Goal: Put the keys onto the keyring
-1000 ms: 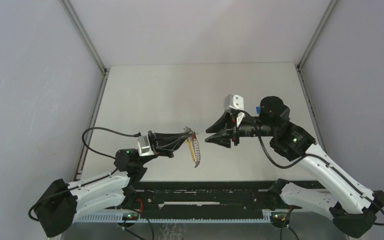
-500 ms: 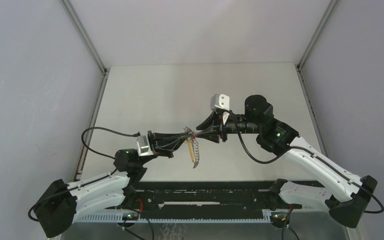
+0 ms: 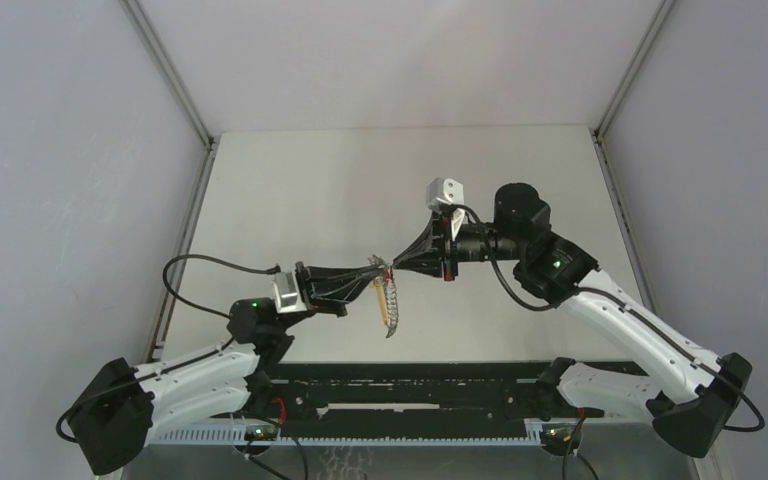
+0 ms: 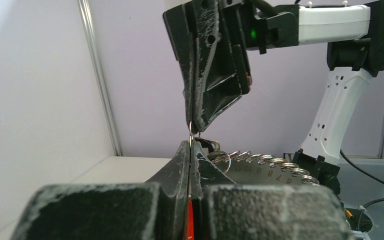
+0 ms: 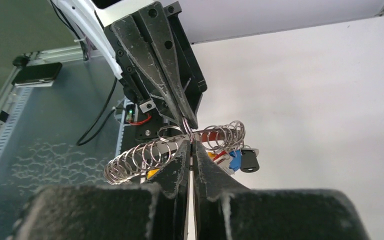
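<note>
Mid-air above the table (image 3: pixel 290 190), the left gripper (image 3: pixel 384 268) is clamped fully on the keyring (image 3: pixel 391 306). The right gripper (image 3: pixel 398 265), tip to tip with it, is pinched shut on one loop (apparently). Blue and black keys (image 5: pixel 241 160) hang among the rings. I cannot tell whether they are threaded on.

Soft, even light fills the top view: the table (image 3: pixel 310 190) is pale and bright, and the shadows on it are faint and soft-edged. The 2 wrist views are sharp farther off but blurred up close. The left gripper (image 4: pixel 190 145) and right gripper (image 5: pixel 190 142) each blur into grainy dark blocks at the bottom edge. The keyring (image 5: pixel 130 162) coils glint with small highlights. The wall (image 4: pixel 40 75) looks washed-out, nearly white.
</note>
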Action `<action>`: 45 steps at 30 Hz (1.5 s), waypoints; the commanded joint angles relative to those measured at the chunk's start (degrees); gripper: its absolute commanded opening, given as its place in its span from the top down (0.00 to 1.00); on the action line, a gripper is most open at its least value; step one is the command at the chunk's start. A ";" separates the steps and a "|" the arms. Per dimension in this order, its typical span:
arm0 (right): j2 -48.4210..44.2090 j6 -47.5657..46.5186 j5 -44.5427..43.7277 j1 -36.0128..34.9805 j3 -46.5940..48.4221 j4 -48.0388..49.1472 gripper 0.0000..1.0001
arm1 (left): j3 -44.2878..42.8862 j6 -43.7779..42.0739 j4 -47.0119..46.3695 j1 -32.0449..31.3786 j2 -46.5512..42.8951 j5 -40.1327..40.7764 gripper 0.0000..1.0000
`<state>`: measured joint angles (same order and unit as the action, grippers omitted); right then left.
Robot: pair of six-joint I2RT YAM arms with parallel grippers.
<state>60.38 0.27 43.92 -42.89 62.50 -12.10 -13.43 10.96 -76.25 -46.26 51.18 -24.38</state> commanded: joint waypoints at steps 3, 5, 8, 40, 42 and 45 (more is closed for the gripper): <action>2.36 10.00 7.22 4.04 2.34 1.89 1.00 | -0.92 -0.64 -5.49 -0.23 -1.04 -0.87 1.00; 3.56 11.42 8.29 4.22 3.83 0.51 1.00 | -1.06 -0.60 -5.58 -0.26 -1.20 -1.43 1.00; 5.66 13.63 9.90 4.31 5.34 -0.82 1.00 | -1.08 -0.88 -5.58 -0.23 -1.67 -1.80 1.00; 17.21 2.73 2.05 -4.28 21.60 -28.38 1.00 | 0.71 -3.18 -6.63 -1.37 -2.45 2.00 1.00; 17.10 2.22 0.18 -4.75 22.52 -30.38 1.00 | 0.98 -3.50 -6.66 -1.38 -2.52 2.80 1.00; 16.69 2.11 -2.93 -5.57 23.47 -31.56 1.00 | 1.21 -3.73 -6.64 -1.51 -2.63 3.57 1.00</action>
<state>76.88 4.62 45.63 -46.28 83.64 -38.85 -13.13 9.41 -79.29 -47.35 49.08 -24.97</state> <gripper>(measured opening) 0.002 0.008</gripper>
